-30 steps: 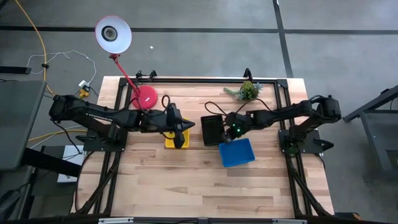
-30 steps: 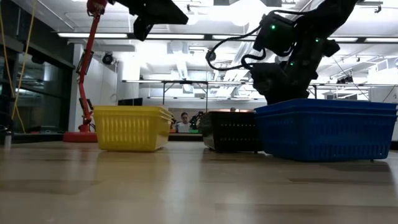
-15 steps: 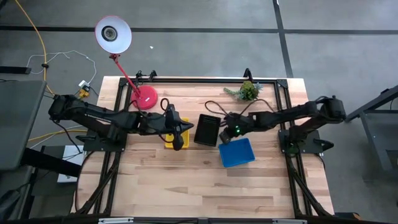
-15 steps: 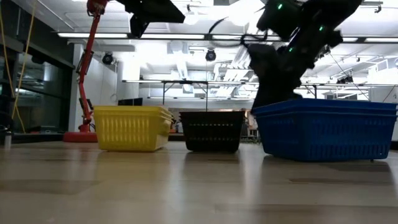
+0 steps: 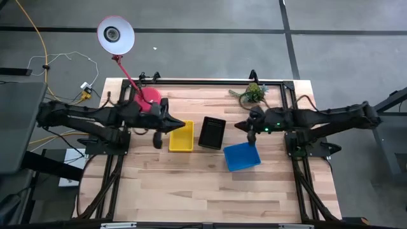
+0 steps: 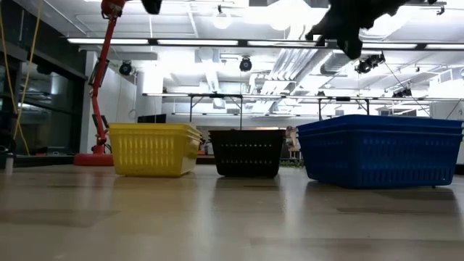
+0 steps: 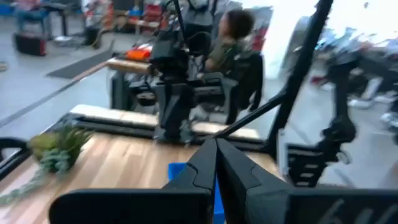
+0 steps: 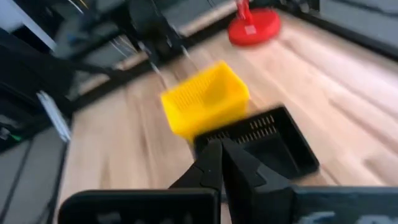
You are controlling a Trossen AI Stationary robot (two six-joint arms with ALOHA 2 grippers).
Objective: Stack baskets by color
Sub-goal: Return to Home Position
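Three baskets rest by their bottoms on the wooden table: a yellow basket (image 5: 181,137) (image 6: 154,148) with more than one rim showing, a black basket (image 5: 212,132) (image 6: 246,152) and a blue basket (image 5: 241,156) (image 6: 377,151). My left gripper (image 5: 184,125) (image 7: 216,155) hangs shut above the yellow basket's left side and holds nothing. My right gripper (image 5: 239,125) (image 8: 219,155) is shut and empty, high above the gap between the black and blue baskets. In the right wrist view the yellow basket (image 8: 208,99) and the black basket (image 8: 261,140) lie beyond its fingers.
A red lamp stands by its round base (image 5: 147,98) (image 8: 255,25) at the far left, just behind the left arm. A small green plant (image 5: 253,93) sits at the far right. Bare wood (image 5: 210,191) stretches along the near half of the table.
Both grippers have risen and drawn back, the left toward the table's left edge, the right toward its right edge, each staying shut. The black basket, first tilted against the blue one, now sits flat a little farther left, clear of it.
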